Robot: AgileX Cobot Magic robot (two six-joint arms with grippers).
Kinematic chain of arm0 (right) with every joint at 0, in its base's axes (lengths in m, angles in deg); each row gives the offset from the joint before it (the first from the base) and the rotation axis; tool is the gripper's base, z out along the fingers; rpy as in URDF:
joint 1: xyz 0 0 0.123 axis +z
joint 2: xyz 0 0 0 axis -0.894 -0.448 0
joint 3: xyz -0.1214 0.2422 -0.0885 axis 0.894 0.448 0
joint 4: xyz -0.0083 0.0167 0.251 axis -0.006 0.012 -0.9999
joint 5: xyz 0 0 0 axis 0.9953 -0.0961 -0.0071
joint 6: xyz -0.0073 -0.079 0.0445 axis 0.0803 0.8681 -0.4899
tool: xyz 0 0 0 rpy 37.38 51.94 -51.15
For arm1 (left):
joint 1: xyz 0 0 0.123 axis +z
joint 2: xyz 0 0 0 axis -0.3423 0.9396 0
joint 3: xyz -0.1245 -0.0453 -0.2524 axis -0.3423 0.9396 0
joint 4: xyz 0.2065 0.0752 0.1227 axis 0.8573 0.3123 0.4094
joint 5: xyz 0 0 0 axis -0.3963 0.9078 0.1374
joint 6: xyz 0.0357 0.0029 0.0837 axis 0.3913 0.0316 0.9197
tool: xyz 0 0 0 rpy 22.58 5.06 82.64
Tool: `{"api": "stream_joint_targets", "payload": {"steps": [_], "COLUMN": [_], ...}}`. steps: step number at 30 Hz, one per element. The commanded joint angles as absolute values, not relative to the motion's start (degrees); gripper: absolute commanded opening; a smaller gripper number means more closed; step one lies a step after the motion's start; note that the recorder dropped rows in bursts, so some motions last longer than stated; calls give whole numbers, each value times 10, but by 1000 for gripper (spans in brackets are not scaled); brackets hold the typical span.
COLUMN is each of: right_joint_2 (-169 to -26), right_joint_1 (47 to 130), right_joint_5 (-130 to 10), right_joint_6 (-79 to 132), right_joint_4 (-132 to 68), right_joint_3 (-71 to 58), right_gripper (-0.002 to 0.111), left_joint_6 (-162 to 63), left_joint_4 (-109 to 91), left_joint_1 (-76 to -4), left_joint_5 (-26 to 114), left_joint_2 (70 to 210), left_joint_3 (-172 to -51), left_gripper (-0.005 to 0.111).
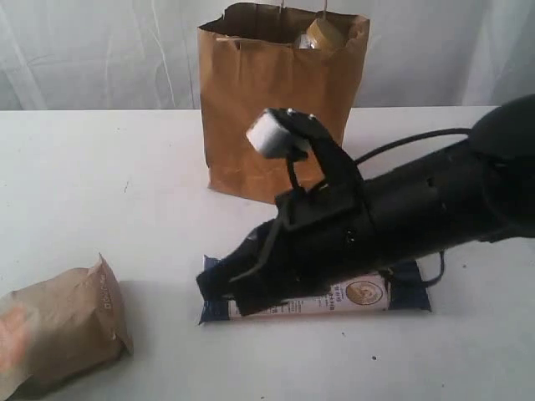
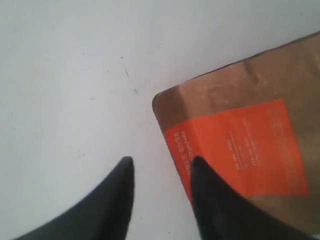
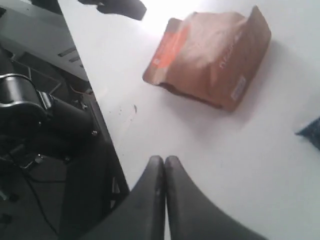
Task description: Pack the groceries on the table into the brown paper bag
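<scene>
The brown paper bag [image 1: 280, 100] stands upright at the back of the table [image 1: 100, 184]. The mustard-yellow lid of the jar [image 1: 322, 35] shows at the bag's open top. The long dark-blue-and-white packet [image 1: 351, 296] lies flat, partly under my right arm [image 1: 401, 209]. My right gripper [image 3: 165, 159] is shut and empty, hovering near the table's edge. The brown pouch [image 1: 58, 330] lies at the front left, its orange mark [image 2: 240, 145] facing up. My left gripper [image 2: 162, 162] is open over the pouch's edge, one finger [image 2: 210, 200] above the orange mark. The other groceries are out of view.
The table's edge [image 3: 107, 130] runs close to my right gripper, with dark robot hardware [image 3: 30, 115] below it. A white curtain [image 1: 100, 50] hangs behind the table. A dark shape [image 3: 120, 7] sits beyond the pouch in the right wrist view.
</scene>
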State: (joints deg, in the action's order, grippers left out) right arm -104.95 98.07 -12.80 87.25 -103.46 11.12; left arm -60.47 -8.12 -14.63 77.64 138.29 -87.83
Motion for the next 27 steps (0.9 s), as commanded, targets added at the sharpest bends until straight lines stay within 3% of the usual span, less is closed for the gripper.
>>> {"api": "stream_joint_targets", "payload": {"steps": [1,5,12,27], "right_joint_2": [-1110,-1191,-1269,-1274], "right_joint_1": [1048,1097,1103,1103], "right_joint_5": [-144,-260,-216,-180], "right_joint_6": [937,948,952,951], "right_joint_4": [-1048,-1058,-1079,-1084], "right_joint_3": [41,-18,-95,-96], "right_gripper": [0,0,0,0], "left_joint_6": [-702,-702,-702,-702], "left_joint_4": [-95,-157,-164,-190], "left_joint_1": [-145,-145,-145,-145], "left_joint_5": [734,639,547,499], "left_joint_2": [1381,1382,1390,1445], "left_joint_3": [-836,-792,-745,-725], "left_gripper": [70,67,67,67]}}
